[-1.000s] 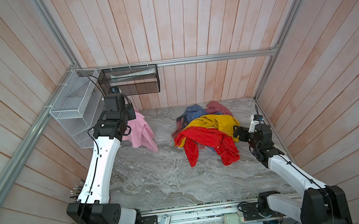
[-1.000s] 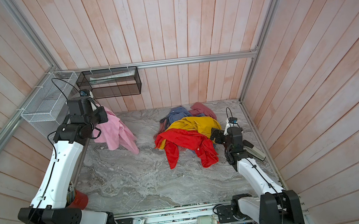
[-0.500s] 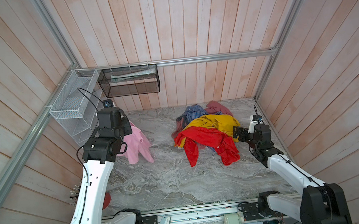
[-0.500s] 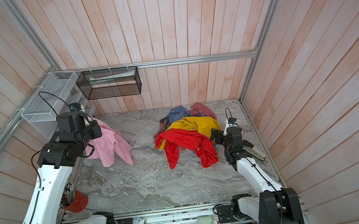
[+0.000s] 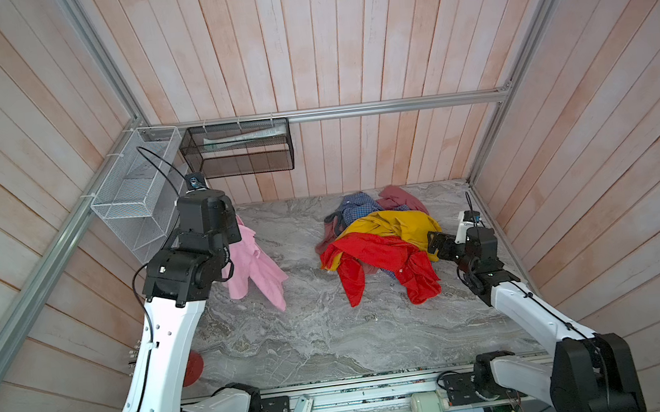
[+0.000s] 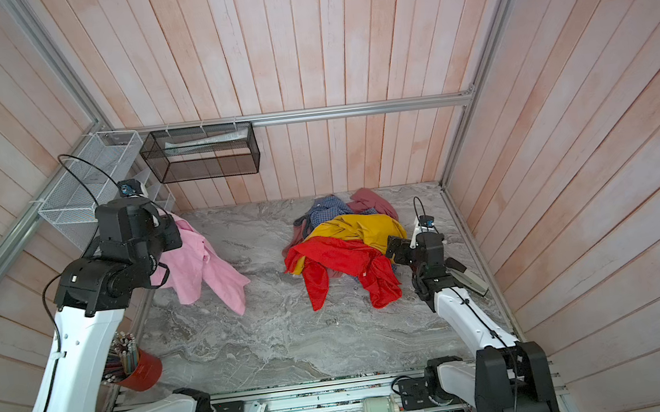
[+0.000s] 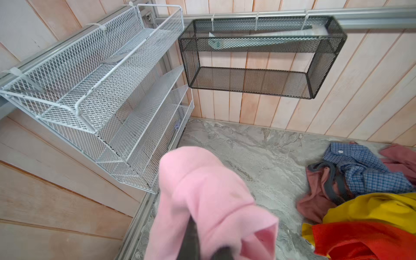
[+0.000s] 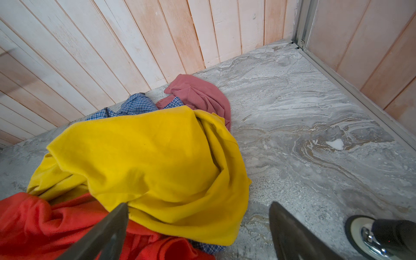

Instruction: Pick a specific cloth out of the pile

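Observation:
The light pink cloth hangs from my left gripper at the left of the table, well apart from the pile; its lower end trails onto the marble top. In the left wrist view the cloth wraps over the shut left gripper, hiding most of the dark fingers. The pile of yellow, red, blue checked and dusty-rose garments lies at the back right. My right gripper stands open at the pile's right edge, holding nothing.
A white mesh rack and a black mesh basket hang in the back left corner, close to my left wrist. A red cup of pencils stands at the front left. Wooden walls close in the table on three sides.
My left arm has drawn back toward the left wall and a little nearer, carrying the pink cloth with it. The right arm and the pile have not moved.

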